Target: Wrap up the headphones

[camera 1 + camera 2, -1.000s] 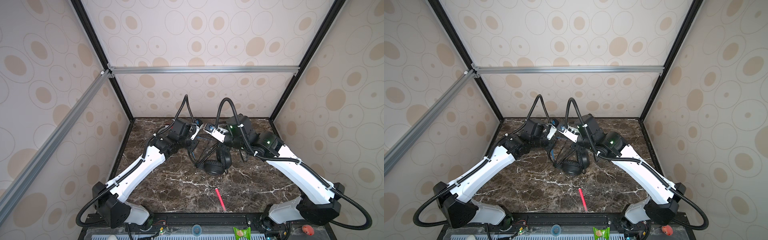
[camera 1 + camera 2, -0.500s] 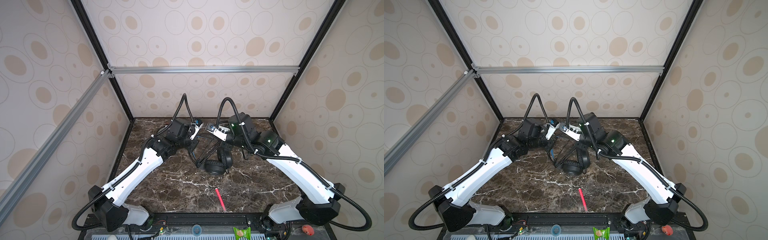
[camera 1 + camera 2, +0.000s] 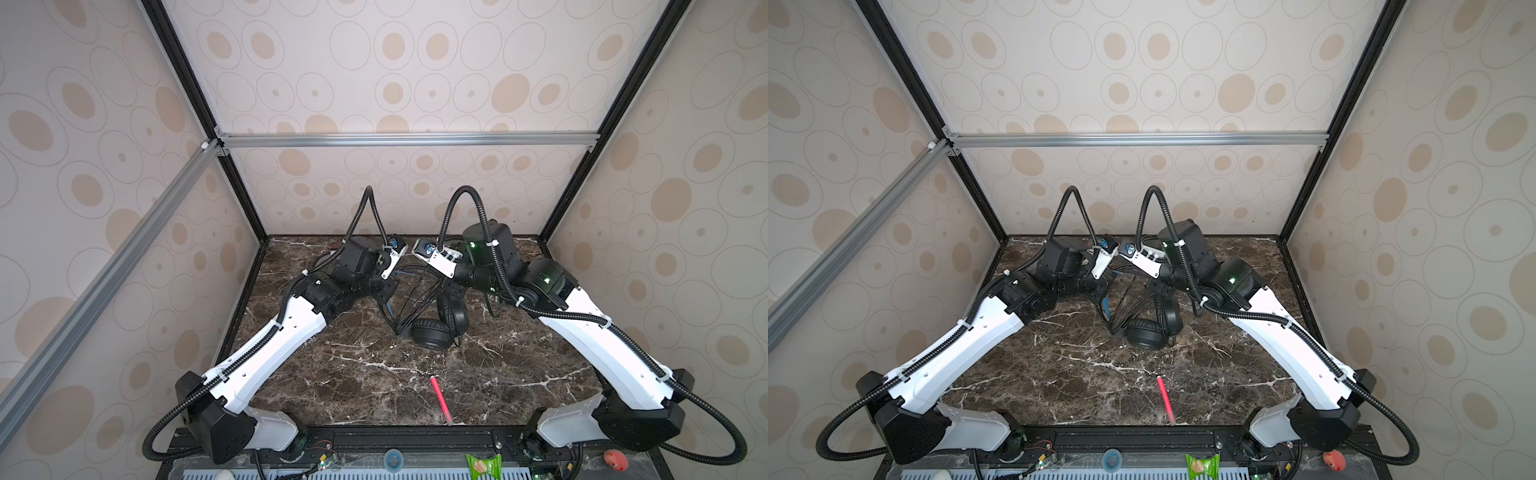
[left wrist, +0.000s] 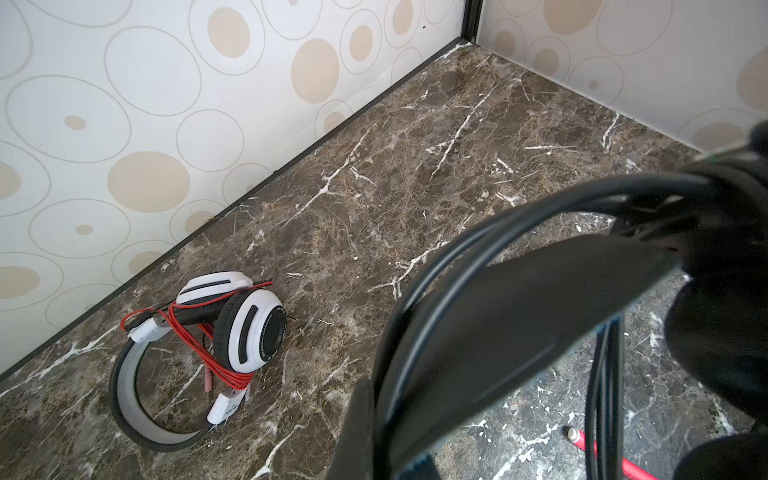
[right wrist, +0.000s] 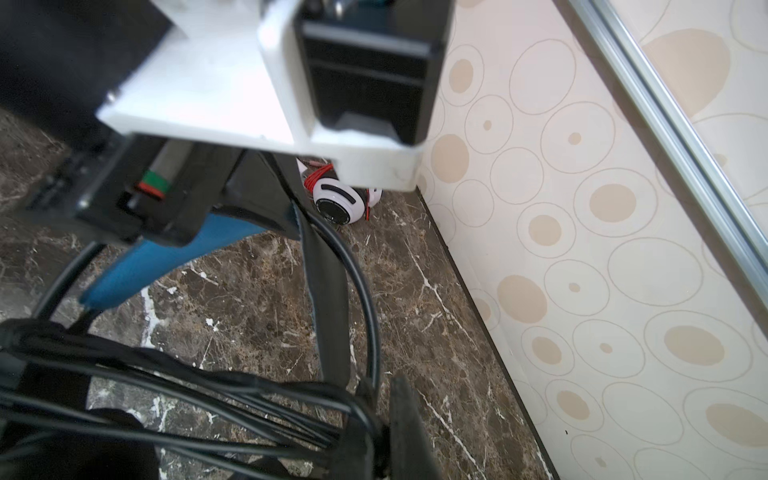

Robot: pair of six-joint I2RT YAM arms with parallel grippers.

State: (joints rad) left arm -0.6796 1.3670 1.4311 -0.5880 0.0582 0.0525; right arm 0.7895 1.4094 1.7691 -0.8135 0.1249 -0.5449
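The black headphones (image 3: 436,330) (image 3: 1149,330) hang with their ear cups above the marble floor, mid-table. My left gripper (image 3: 386,298) (image 4: 374,436) is shut on their blue-lined band (image 4: 498,316) (image 5: 158,257) and holds it up. My right gripper (image 3: 448,286) (image 5: 382,428) is shut on the black cord (image 5: 208,386). Several of its strands fan down to the cups. The white headphones (image 4: 232,328) (image 5: 336,199) lie by the back wall with their red cord wound around them. In both top views my left arm hides most of them.
A thin pink-red pen (image 3: 440,399) (image 3: 1165,399) (image 4: 615,459) lies on the floor near the front edge. Patterned walls close in the back and both sides. The two wrists stand close together above the black headset.
My left arm has shifted a little, its base link swinging outward and the wrist rising slightly. The black headset and my right gripper stay almost where they were. Both grips are unchanged.
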